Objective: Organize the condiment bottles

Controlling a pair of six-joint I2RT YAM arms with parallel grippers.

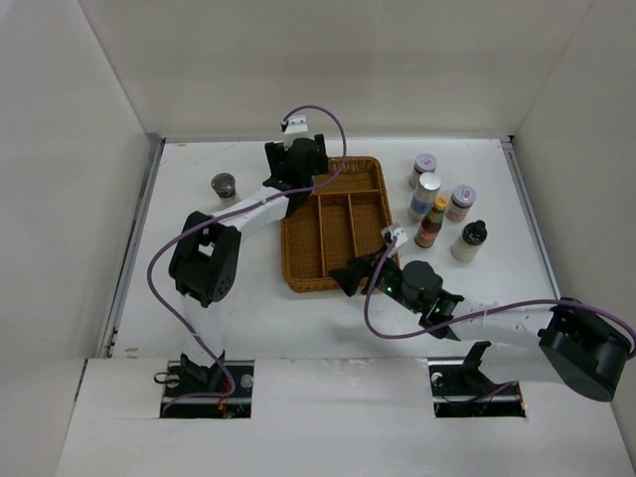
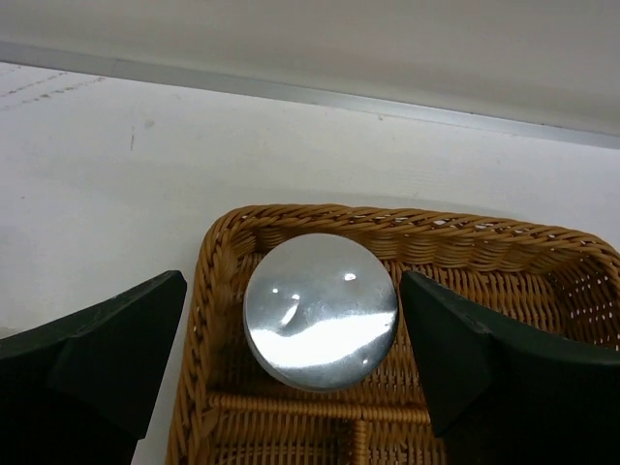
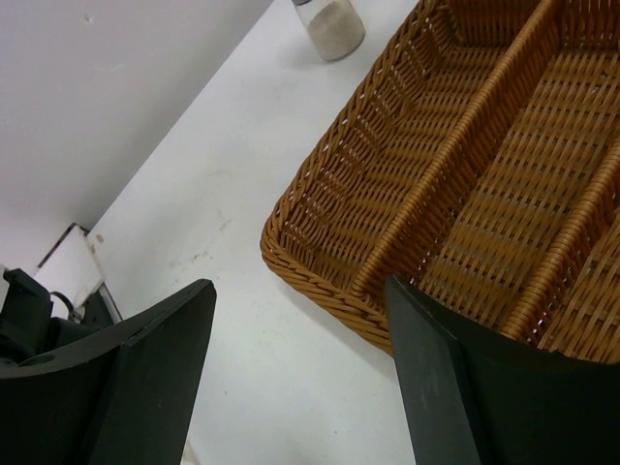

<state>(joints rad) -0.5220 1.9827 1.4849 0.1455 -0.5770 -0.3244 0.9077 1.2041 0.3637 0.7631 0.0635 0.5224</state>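
A silver-capped bottle (image 2: 321,311) stands in the far left corner compartment of the wicker tray (image 2: 291,215). My left gripper (image 2: 293,291) is open around it; the right finger is close to the cap, the left finger well apart. In the top view the left gripper (image 1: 298,164) hides this bottle. Several bottles stand right of the tray: a white-capped shaker (image 1: 424,169), a silver-capped bottle (image 1: 426,195), another shaker (image 1: 461,202), the red sauce bottle (image 1: 431,223) and the black-capped white bottle (image 1: 469,240). One shaker (image 1: 224,187) stands left of the tray. My right gripper (image 1: 350,275) is open and empty.
The wicker tray (image 1: 303,260) lies mid-table with long dividers. My right gripper (image 3: 300,288) hovers over bare table by the tray's near corner (image 3: 320,281); the left shaker (image 3: 329,21) shows beyond it. White walls enclose the table.
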